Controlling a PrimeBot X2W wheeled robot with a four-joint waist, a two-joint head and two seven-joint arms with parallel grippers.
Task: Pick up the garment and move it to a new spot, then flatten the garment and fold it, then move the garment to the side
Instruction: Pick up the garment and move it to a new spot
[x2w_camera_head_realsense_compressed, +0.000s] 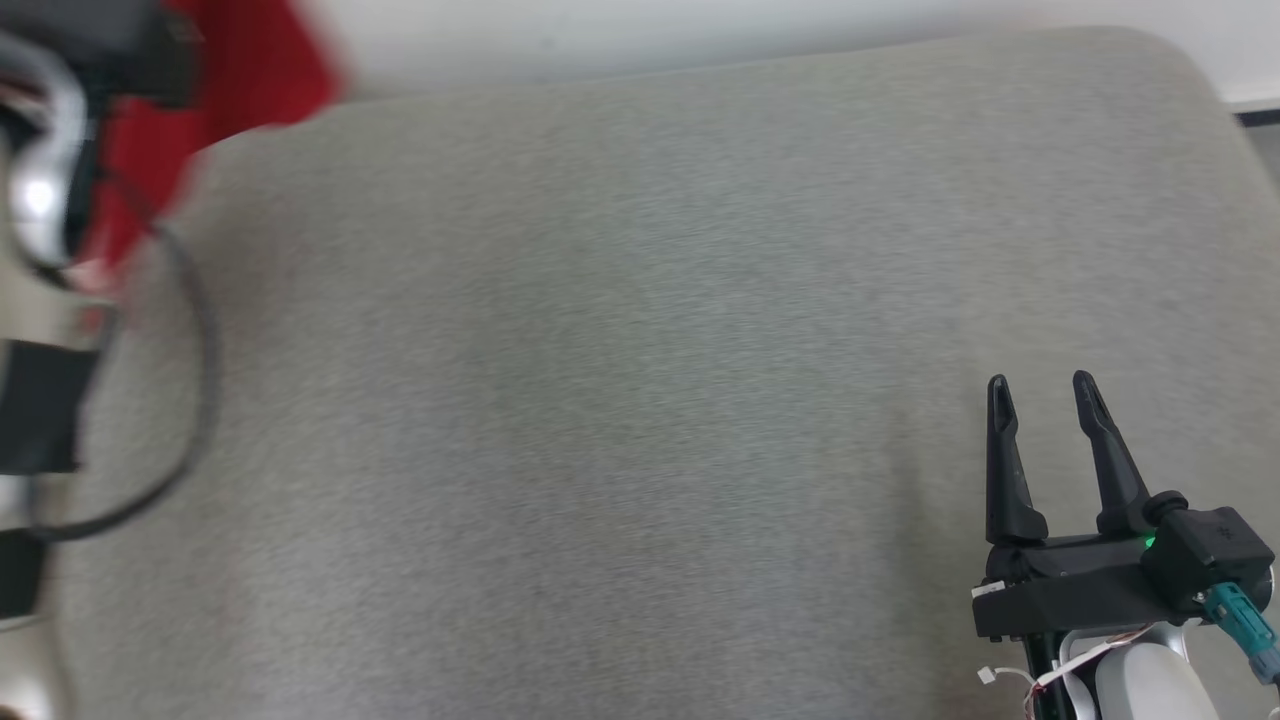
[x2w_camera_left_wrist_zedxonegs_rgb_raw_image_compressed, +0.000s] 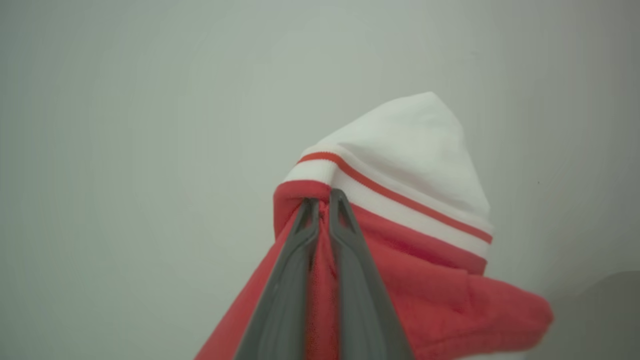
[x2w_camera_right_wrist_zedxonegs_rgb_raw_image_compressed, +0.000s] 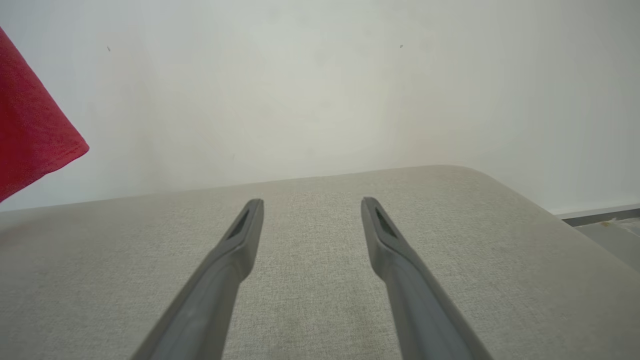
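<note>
A: Head view, quick. Count?
B: One grey upholstered pad, one right gripper at the lower right, two dark fingers, clearly apart, nothing between them. It's over the pad; contact can't be told.
A: The garment?
B: One red garment, blurred, top left corner, hanging past the pad's far left edge against the pale wall. One left arm blurred at the left edge, one dark cable looping off it.
A: Left wrist view.
B: One left gripper, two grey fingers pressed together, clamped on a fold of the garment. The cloth is red with one white ribbed band carrying one thin red stripe, and a white part bunched above the band. The cloth drapes to the right of the fingers. Plain wall behind.
A: Right wrist view.
B: Right gripper, two fingers spread wide, empty, pointing along the pad toward the wall. One red corner of the garment at the left edge, up off the pad, well apart from these fingers. Strip of floor at the far right.
</note>
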